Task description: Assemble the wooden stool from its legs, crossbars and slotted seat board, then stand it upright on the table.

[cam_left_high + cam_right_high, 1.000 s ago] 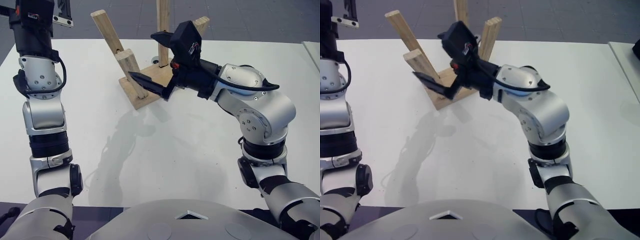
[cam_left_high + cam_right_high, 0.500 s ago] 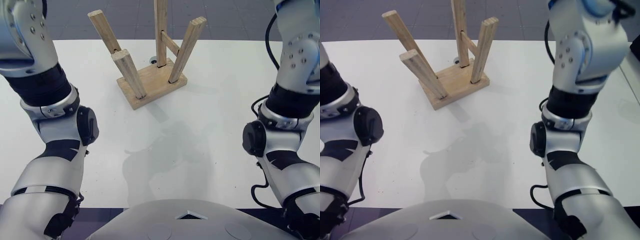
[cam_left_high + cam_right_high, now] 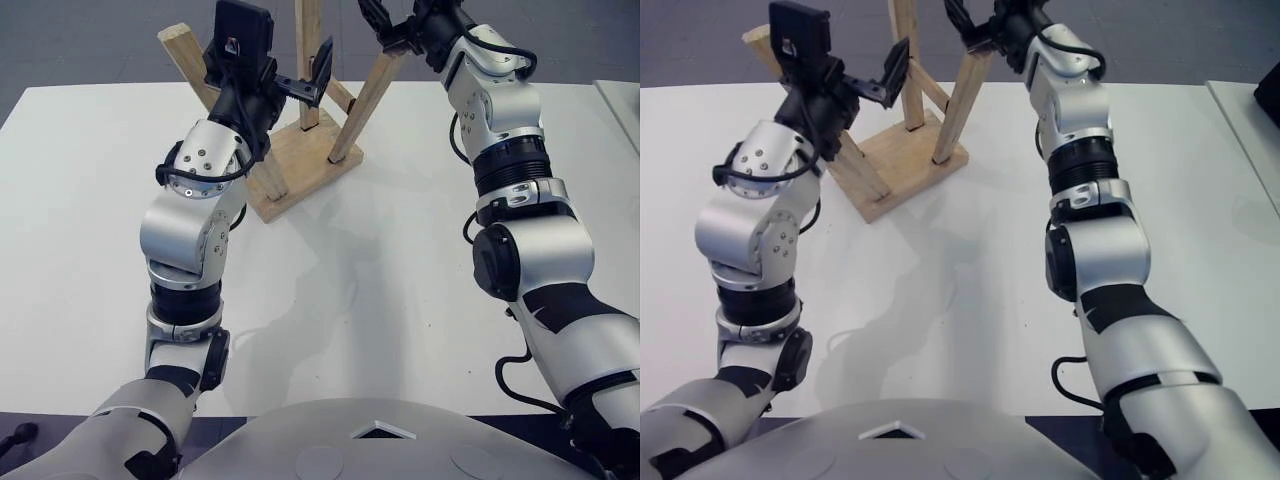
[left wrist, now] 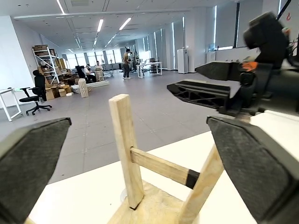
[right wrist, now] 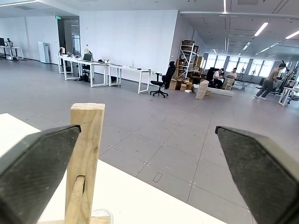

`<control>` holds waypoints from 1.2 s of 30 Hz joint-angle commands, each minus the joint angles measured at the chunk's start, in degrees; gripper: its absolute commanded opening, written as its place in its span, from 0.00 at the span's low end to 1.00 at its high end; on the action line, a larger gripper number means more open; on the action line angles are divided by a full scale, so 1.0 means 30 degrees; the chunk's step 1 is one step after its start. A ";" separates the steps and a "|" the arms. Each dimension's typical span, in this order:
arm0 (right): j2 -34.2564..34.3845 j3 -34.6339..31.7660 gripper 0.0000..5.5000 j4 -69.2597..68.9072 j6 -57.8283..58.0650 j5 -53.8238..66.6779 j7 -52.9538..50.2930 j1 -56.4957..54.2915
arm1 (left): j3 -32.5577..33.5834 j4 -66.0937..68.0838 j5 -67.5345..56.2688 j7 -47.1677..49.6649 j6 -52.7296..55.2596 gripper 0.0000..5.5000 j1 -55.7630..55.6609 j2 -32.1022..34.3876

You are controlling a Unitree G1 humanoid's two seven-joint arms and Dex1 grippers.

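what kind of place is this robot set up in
Most likely a big open-plan office or lab floor: rows of white desks with an office chair, storage shelving along the far side, and long ceiling strip lights over a wide grey tiled floor.

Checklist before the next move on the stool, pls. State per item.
1. Stool upright: not ok. Its seat board lies on the table, legs pointing up.
2. Four legs standing in the seat board: ok.
3. Crossbars fitted: one crossbar joins two legs; the rest cannot tell.
4. Left tool open: ok.
5. Right tool open: ok.
6. Grip on the stool: not ok, neither tool is closed on it.
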 commanded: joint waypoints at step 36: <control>-0.4017 0.1154 0.97 -0.9631 0.5695 0.2525 1.0415 0.7905 | 0.5488 1.0761 -0.7226 -2.1403 -0.6626 0.98 0.3408 0.8975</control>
